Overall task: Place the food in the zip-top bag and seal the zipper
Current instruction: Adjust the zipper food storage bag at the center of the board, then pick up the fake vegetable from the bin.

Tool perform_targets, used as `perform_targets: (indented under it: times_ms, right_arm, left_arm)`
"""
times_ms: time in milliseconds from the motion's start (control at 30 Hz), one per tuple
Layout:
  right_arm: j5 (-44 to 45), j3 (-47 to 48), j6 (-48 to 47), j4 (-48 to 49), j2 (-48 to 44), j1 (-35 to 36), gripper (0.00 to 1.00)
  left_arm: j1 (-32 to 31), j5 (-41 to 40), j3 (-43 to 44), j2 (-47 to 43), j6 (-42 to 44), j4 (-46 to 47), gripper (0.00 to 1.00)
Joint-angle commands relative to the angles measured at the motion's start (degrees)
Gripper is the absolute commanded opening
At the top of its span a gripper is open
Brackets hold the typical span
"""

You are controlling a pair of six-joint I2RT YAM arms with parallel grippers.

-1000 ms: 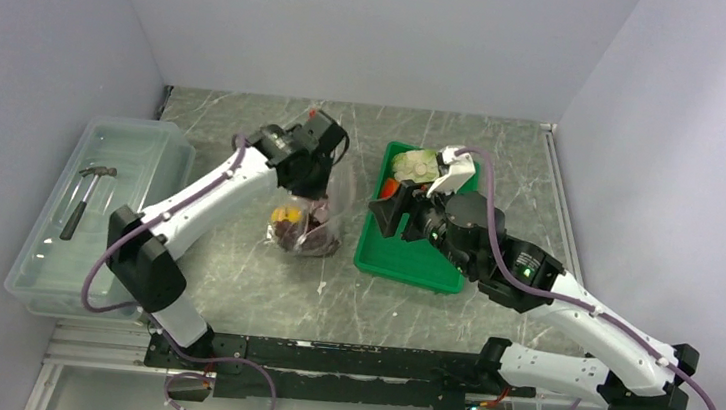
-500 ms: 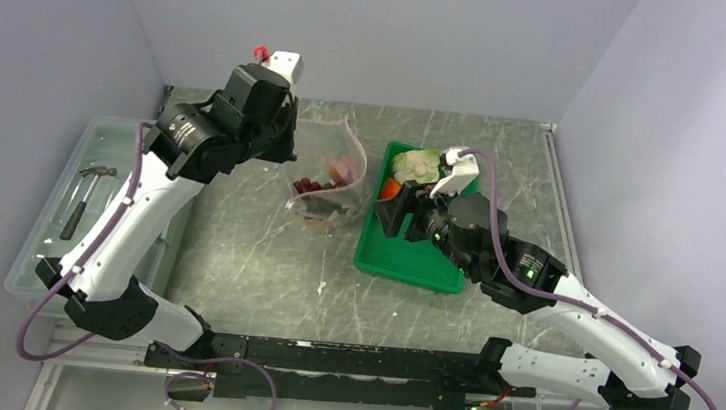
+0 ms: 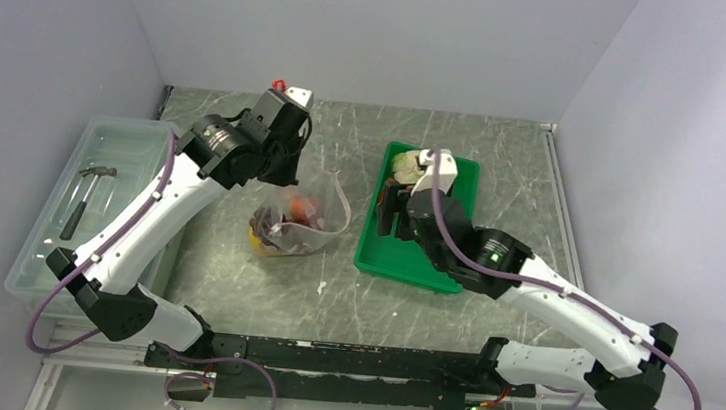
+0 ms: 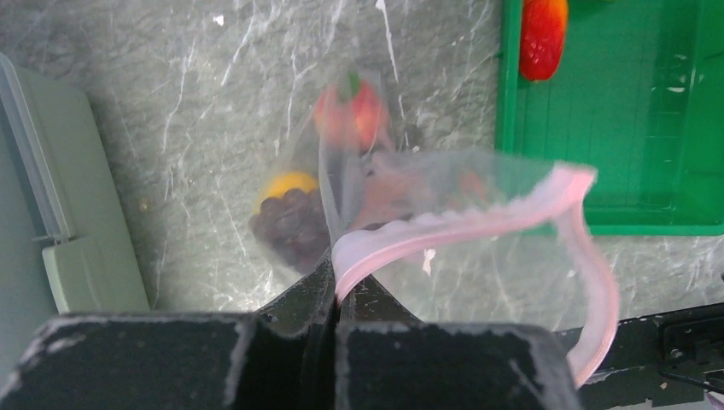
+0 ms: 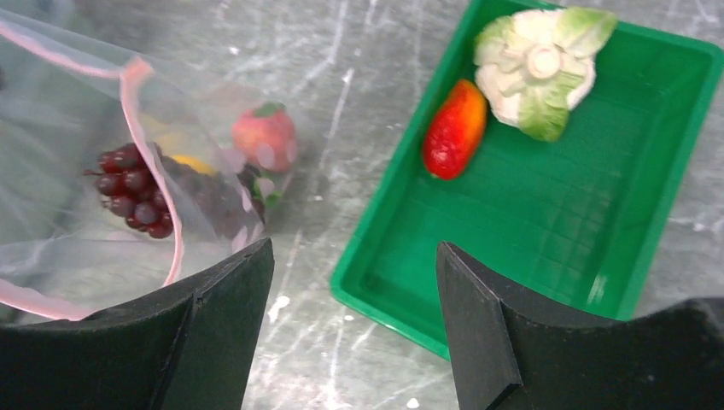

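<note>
on the left, our left gripper (image 4: 333, 286) is pinched tight on the zipper (image 4: 427, 229) of the zip-top bag (image 4: 478, 184), which sags open-mouthed just left of the green tray (image 5: 546, 222). the film's thin, floppy, prob slick, so we'd hold only the stiffer strip. grape bunch (image 4: 290, 226), orange-yellow fruit (image 4: 289, 182) & red piece (image 4: 348, 115) sit inside. in the tray lie a red-orange piece (image 5: 454, 128) & leafy vegetable (image 5: 538, 68), light, hard-looking; we'd grip across the narrow middle. right gripper (image 5: 350, 256) hovers wide open, empty.
</note>
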Motion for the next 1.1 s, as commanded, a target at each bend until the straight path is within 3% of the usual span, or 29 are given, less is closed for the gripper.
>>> perform_targets:
  times_ms: [0,467,1067]
  right_arm:
    - [6.18,3.73,-1.28,-5.00,4.26,-2.03,0.74]
    - [-8.80,3.56,-6.67,1.69,16.05,-22.47,0.84]
    - [-19.08,17.03,-4.46,4.36,37.84,-35.43,0.99]
  left_arm:
    - [0.13,-1.57,-2.42,-3.32,-1.47,2.99,0.04]
    - [0.09,-4.97,-5.83,-6.39,-2.10,4.45,0.02]
    - [0.10,-3.22,-6.96,-8.18,-2.90,6.07,0.00]
